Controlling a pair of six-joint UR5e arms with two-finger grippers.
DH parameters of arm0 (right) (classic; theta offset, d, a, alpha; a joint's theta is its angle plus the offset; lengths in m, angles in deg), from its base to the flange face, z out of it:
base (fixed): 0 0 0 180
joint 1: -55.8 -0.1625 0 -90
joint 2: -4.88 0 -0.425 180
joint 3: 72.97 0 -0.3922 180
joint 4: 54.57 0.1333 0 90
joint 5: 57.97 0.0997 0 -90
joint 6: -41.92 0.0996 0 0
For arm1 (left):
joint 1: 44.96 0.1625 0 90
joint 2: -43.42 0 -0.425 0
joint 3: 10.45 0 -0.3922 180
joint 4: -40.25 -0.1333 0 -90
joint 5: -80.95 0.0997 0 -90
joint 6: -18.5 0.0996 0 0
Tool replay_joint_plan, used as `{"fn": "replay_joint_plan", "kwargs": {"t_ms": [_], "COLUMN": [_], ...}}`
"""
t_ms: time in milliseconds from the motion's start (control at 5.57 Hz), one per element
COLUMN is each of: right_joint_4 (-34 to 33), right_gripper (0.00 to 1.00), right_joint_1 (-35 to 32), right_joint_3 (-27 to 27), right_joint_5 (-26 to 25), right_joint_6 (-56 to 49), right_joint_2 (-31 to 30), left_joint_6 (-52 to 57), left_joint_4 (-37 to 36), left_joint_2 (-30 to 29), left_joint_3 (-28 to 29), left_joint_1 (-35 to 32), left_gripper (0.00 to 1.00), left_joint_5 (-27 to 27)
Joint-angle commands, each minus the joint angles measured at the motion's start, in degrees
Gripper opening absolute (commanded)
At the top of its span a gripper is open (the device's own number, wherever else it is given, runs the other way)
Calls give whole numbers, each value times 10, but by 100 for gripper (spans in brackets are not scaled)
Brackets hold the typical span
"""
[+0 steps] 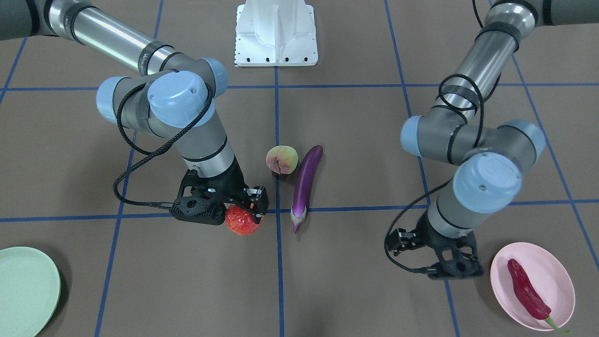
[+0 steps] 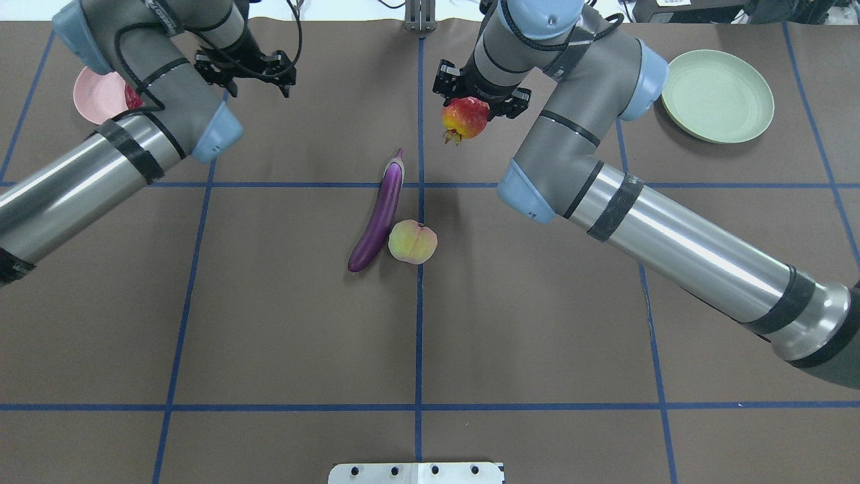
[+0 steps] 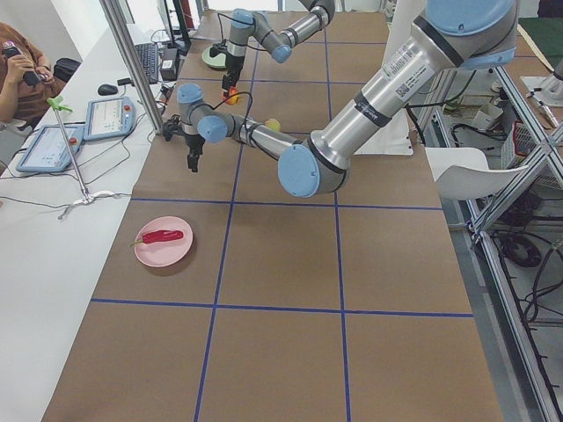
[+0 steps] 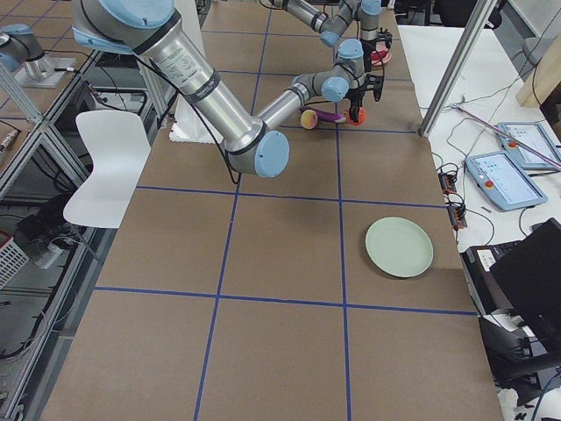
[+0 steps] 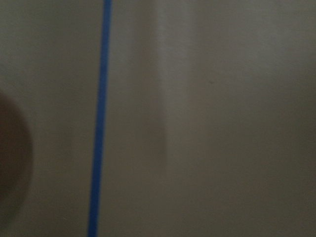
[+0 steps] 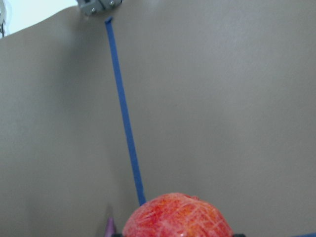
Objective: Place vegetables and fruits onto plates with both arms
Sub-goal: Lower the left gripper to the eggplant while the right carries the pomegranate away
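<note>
The red-orange fruit (image 2: 465,115) is clamped in the right tool (image 2: 478,101), whose fingers close on its sides. Seen from overhead, it is at 1 o'clock from the eggplant (image 2: 380,214). The peach (image 2: 412,242) lies on the counter (image 2: 269,302) just beside the eggplant. The green plate (image 2: 717,95) is at the fruit's 3 o'clock. The chili (image 1: 528,290) lies on the pink plate (image 2: 91,101). The left tool (image 2: 255,70) is at that plate's 3 o'clock, and it is fully open.

What we lose sight of
From overhead, the left arm (image 2: 154,74) covers most of our pink plate (image 2: 97,94); front-facing, the green plate (image 1: 23,290) runs off-edge.
</note>
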Motion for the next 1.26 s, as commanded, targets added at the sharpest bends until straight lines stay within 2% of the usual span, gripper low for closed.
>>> {"fn": "replay_joint_plan", "kwargs": {"t_ms": [0, 539, 718, 1078], "right_joint_4": [-1, 2, 3, 3], "right_gripper": [0, 0, 0, 0], "right_joint_1": [-39, -78, -103, -138], "right_joint_3": [-2, 0, 3, 27], "right_joint_5": [1, 3, 3, 6], "right_joint_6": [-76, -173, -224, -287], "right_joint_2": [-37, -82, -101, -117], "left_joint_6": [-117, -118, -120, -123], "left_joint_4": [-45, -39, -37, -32], "left_joint_2": [-48, -60, -63, -78], "left_joint_3": [-37, -12, -9, 19], "left_joint_1": [71, 115, 132, 136], "left_gripper": [99, 99, 99, 99], "left_joint_5": [-17, -12, 11, 19]}}
